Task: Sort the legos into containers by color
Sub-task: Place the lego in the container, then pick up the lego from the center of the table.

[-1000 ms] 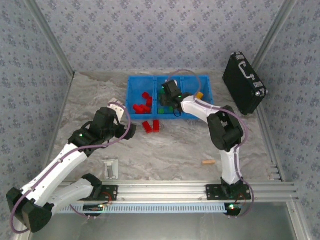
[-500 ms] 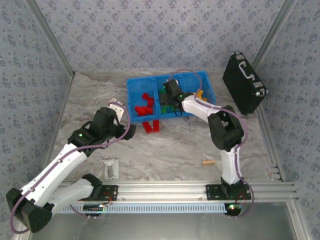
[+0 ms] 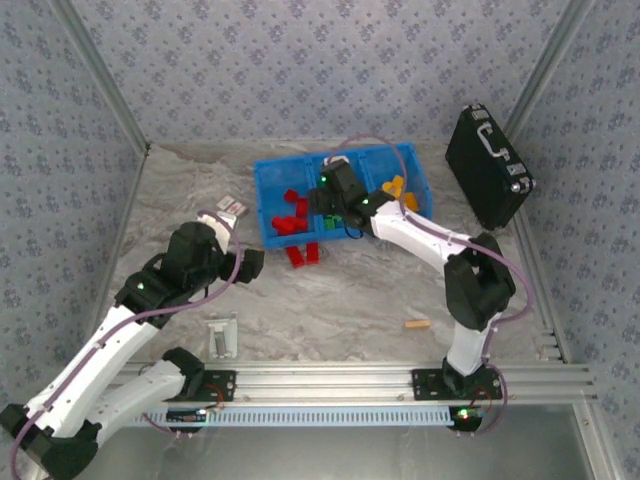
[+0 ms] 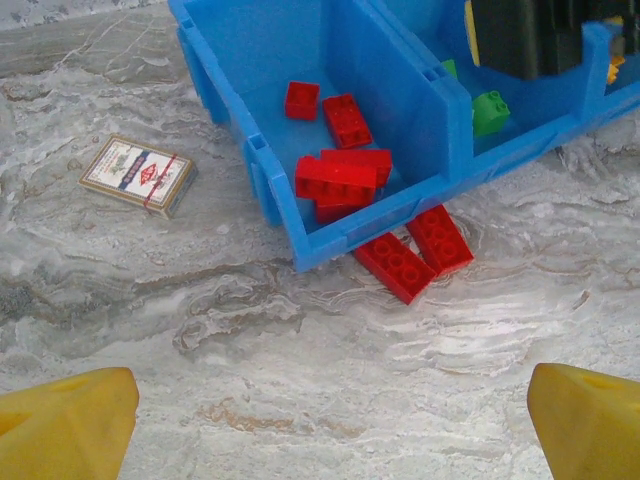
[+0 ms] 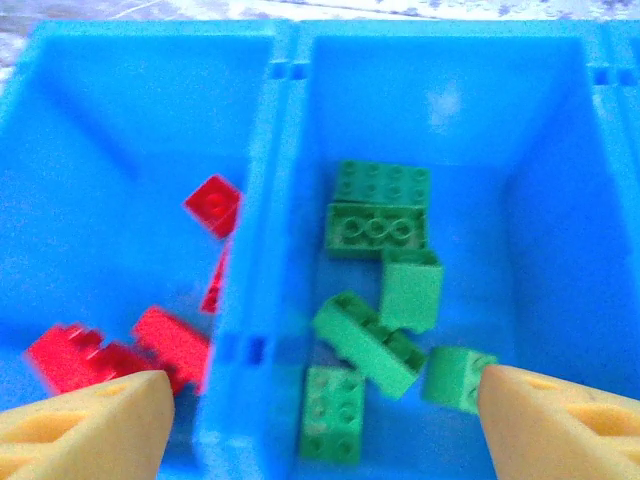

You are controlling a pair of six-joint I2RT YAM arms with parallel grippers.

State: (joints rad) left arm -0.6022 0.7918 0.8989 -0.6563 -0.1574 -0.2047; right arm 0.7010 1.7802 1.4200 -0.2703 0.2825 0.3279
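Left end effector (image 4: 325, 425): jaws spread as wide as they go, nothing in them, hovering over bare bench (image 4: 300, 330) near-left of the tray. Right end effector (image 5: 320, 420): jaws wide apart, empty, above the middle bin (image 5: 545, 200) of the containers (image 3: 300, 158).

Legos: reds in the left bin (image 4: 395, 85), green legos (image 5: 375, 230) in the middle, orange legos (image 3: 397, 187) in the right bin. Left to sort, by my read: two red legos (image 4: 440, 238) on the bench, side by side, tight against the outside of the left bin's near wall.

Step in hand, I'd judge: right arm takes one of that pair.
- Take the brick farther from the wall first.
- Rotate the wrist to the pair's diagonal and put the fingers across the long sides, not on the short ends against the wall.
- Come straight down. A sideways approach would shove both under the tray lip.
- Lift above the wall before crossing, and release low.
- The left arm is near-left of the tray, so enter the left bin from its right side.

Views:
- Left wrist gives the pair's angle and wall contact, plus a card (image 4: 138, 175) left of the tray.
- Top gives arm spacing, a wooden stick (image 3: 417, 324) near-right and a black case (image 3: 487, 165) far-right.
- Right wrist separates the greens. One lies well below its right fingertip.
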